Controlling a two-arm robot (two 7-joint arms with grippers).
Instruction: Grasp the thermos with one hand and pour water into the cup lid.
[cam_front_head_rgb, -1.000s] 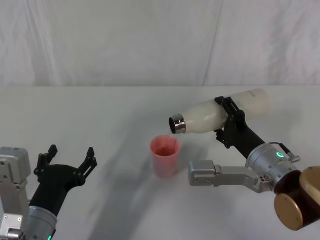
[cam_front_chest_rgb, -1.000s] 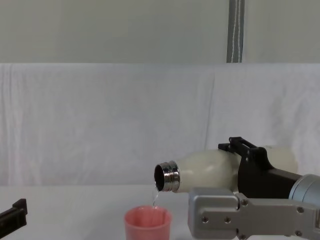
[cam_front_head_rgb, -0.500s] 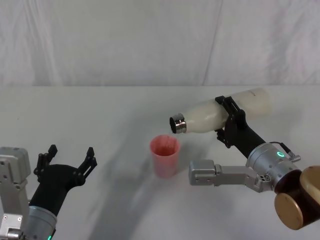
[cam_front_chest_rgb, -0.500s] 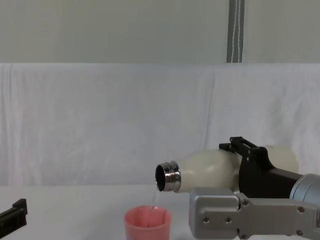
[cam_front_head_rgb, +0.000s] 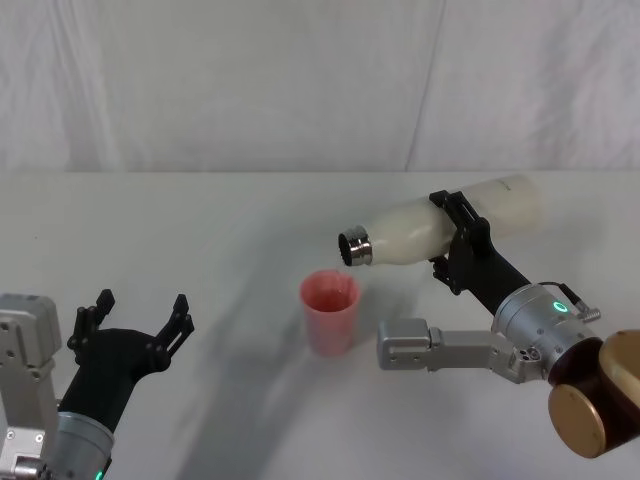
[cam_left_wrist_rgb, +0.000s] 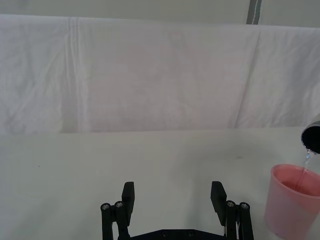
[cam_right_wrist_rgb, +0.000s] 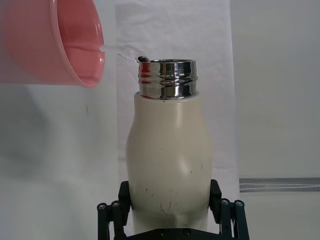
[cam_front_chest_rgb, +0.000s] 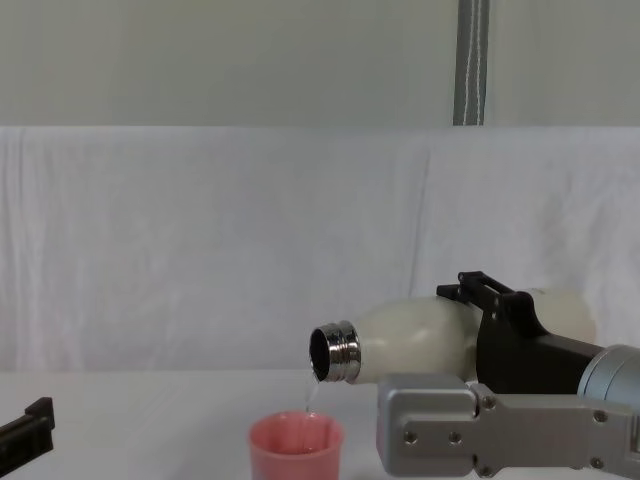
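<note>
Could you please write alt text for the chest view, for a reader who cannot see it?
The right gripper holds the cream thermos tipped almost level, its silver neck over the pink cup lid, and a thin stream of water falls into the cup. A white cloth backdrop hangs behind, and the left gripper rests at the lower left edge.

Even, bright, diffuse light — no hard shadows.

Soft grey shadows lie on the white table (cam_front_head_rgb: 200, 230), smeared leftward from the cup lid (cam_front_head_rgb: 330, 311) and below the thermos (cam_front_head_rgb: 440, 228). Its metal neck carries small bright highlights in the right wrist view — the pink rim there is close and slightly soft. The backdrop cloth (cam_front_chest_rgb: 250, 240) is evenly lit, folds faint.
</note>
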